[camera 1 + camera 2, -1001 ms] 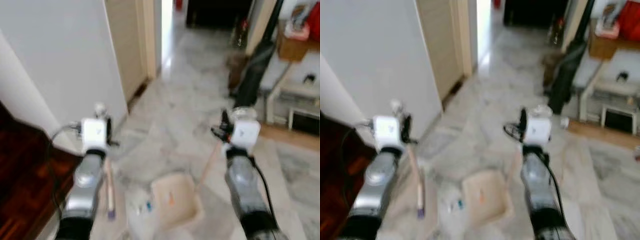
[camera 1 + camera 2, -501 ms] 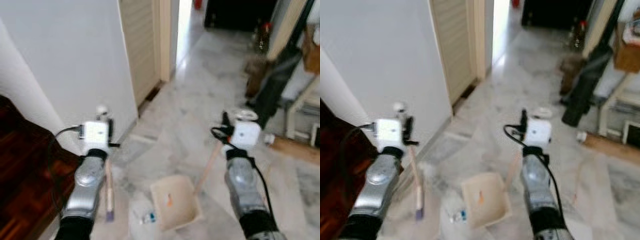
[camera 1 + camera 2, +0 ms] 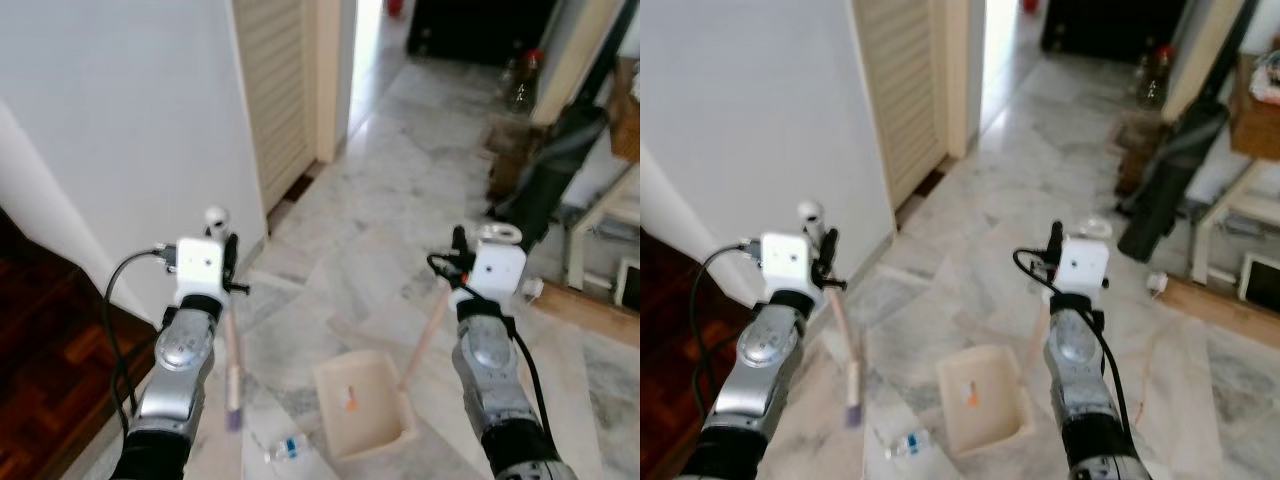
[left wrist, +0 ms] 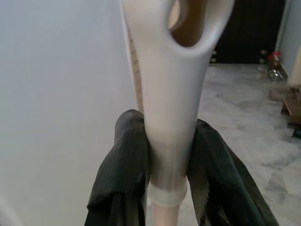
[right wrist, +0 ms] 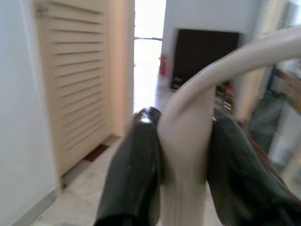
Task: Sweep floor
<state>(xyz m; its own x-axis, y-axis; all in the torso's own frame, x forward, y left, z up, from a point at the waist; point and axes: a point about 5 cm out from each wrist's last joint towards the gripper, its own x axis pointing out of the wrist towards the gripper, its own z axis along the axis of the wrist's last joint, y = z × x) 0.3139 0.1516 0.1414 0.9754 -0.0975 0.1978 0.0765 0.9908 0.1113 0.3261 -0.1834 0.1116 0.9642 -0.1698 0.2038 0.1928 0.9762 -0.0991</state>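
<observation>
My left gripper (image 4: 169, 141) is shut on the pale handle of a broom (image 3: 232, 352), which hangs down toward the marble floor beside the wall; its lower end shows a purple tip (image 3: 233, 412). The right gripper (image 5: 186, 150) is shut on the curved top of the dustpan handle (image 3: 427, 340). That handle slants down to the cream dustpan (image 3: 365, 408), which rests on the floor between my arms. Small litter, a crumpled clear bottle with a blue bit (image 3: 288, 446), lies just left of the pan.
A white wall (image 3: 120, 150) and louvered door (image 3: 275, 90) stand on the left, with dark wood flooring (image 3: 40, 340) below. A long dark leaning bag, a brown box (image 3: 510, 140) and a white shelf (image 3: 600, 215) crowd the right. Marble floor runs ahead to a bright doorway.
The whole view has shifted and sharpened as I move. Both grippers keep their hold; the broom is about as far from the dustpan as before.
</observation>
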